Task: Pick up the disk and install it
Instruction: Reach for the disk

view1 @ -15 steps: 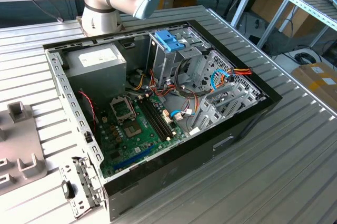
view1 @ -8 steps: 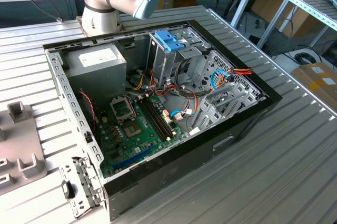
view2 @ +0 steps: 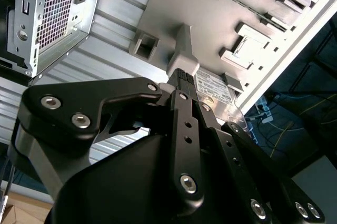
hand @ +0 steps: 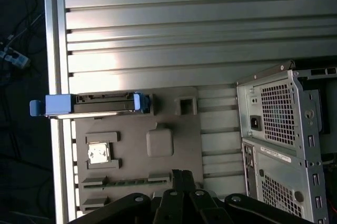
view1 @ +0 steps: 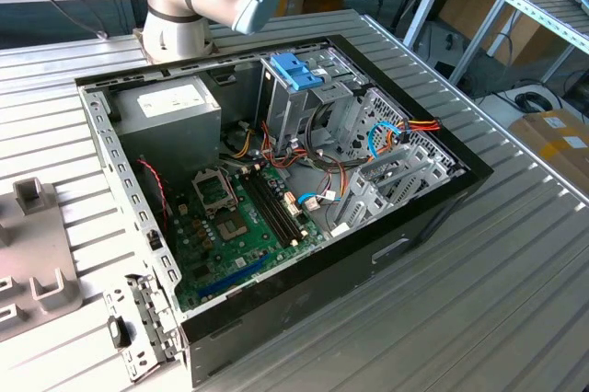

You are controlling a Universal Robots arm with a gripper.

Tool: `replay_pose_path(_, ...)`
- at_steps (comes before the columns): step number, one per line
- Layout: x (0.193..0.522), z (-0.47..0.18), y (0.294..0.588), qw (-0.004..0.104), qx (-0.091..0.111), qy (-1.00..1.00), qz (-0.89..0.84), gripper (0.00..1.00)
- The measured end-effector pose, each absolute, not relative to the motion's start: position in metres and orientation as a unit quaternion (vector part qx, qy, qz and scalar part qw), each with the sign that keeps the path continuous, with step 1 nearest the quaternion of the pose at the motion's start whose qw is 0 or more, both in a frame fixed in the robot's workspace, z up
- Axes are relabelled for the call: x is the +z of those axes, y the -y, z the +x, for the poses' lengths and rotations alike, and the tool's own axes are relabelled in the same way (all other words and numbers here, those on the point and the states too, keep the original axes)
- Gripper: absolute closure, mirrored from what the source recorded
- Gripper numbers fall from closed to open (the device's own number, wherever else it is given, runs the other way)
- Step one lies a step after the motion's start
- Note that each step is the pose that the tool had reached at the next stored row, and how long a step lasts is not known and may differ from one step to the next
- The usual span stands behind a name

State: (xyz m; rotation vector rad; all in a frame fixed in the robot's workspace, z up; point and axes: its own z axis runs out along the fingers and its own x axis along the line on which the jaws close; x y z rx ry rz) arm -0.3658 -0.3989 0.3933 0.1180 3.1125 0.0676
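The disk stands on its edge in a slot at the rim of a grey fixture plate, with blue carrier pieces at both ends. In the second wrist view the disk's white label peeks out from behind my gripper's black links. My gripper hovers above the plate, well apart from the disk. Its fingertips are together and hold nothing.
An open computer case lies on the ribbed metal table, with a blue handle on its drive cage and a grey power supply. The case's rear is beside the plate. The table's edge is close to the disk.
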Motion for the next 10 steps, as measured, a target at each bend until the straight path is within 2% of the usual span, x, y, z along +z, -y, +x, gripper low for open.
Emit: replay_pose_path(10,0.3933,-0.374,0.3989,0.013,0.022,-0.999,0.038,0.9)
